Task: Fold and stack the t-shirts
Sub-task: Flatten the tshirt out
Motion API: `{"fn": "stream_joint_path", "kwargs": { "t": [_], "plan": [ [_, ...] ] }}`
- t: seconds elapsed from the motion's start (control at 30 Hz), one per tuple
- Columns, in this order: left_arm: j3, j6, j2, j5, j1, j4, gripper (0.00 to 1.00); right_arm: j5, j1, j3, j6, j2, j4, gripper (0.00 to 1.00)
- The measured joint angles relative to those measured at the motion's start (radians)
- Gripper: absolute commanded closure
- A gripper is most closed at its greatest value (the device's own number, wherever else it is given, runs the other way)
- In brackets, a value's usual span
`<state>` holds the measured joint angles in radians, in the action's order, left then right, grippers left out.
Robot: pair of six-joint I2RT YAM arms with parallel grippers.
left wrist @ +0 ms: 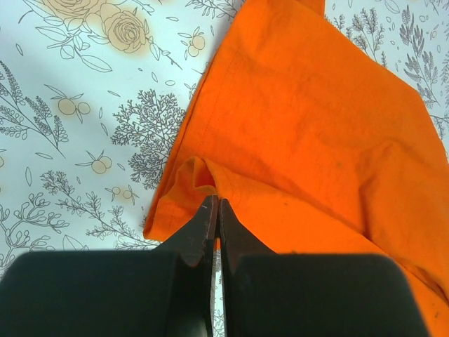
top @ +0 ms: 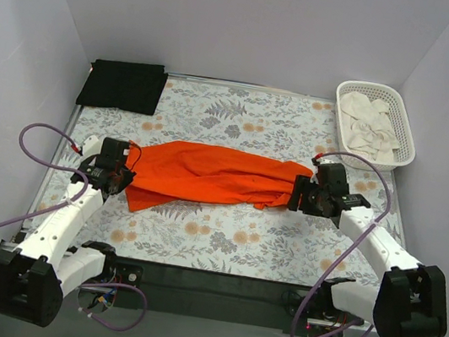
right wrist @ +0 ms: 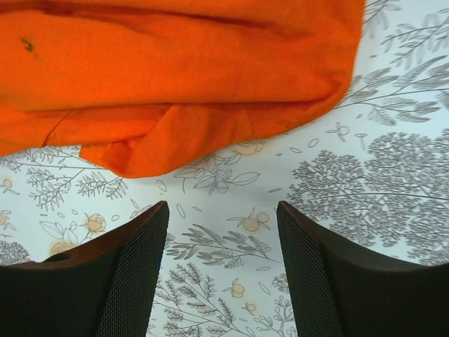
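Orange t-shirt [top: 210, 179] lay in a long strip across the middle of the tablecloth [top: 222, 237] | our left gripper [left wrist: 215, 210] pinched its edge tight | our right gripper [right wrist: 223, 210] stood wide, holding nothing | step: folding, we think | next: right must close on its end

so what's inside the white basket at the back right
Crumpled white cloth fills the white basket. How many pieces there are cannot be told, and anything beneath it on the basket floor is covered.
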<state>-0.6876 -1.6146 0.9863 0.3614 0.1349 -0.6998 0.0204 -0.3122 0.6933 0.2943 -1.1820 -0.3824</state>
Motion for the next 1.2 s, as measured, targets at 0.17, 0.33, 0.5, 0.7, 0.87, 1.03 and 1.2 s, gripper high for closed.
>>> {"fn": "stream_joint_path", "kwargs": {
  "t": [0.17, 0.33, 0.5, 0.7, 0.87, 1.03, 1.2],
  "plan": [
    [0.000, 0.018, -0.006, -0.006, 0.000, -0.005, 1.00, -0.101, 0.000, -0.045, 0.048, -0.053, 0.079, 0.41],
    [-0.002, 0.033, -0.009, -0.007, 0.000, -0.008, 1.00, -0.167, 0.000, -0.092, 0.115, -0.114, 0.183, 0.40],
    [-0.013, 0.052, -0.019, -0.007, 0.000, -0.017, 1.00, -0.182, 0.000, -0.108, 0.185, -0.149, 0.267, 0.38],
    [-0.015, 0.075, -0.028, -0.006, 0.000, -0.018, 1.00, -0.187, 0.000, -0.108, 0.246, -0.190, 0.352, 0.46],
    [-0.019, 0.090, -0.028, -0.003, 0.000, -0.019, 1.00, -0.182, 0.005, -0.101, 0.263, -0.216, 0.367, 0.95],
    [-0.062, 0.104, -0.028, 0.016, 0.000, -0.028, 1.00, -0.149, 0.062, -0.052, 0.226, -0.175, 0.233, 0.99],
    [-0.111, 0.125, -0.025, 0.037, 0.000, -0.035, 1.00, -0.099, 0.142, 0.097, 0.108, -0.081, 0.007, 0.99]
  ]
}}
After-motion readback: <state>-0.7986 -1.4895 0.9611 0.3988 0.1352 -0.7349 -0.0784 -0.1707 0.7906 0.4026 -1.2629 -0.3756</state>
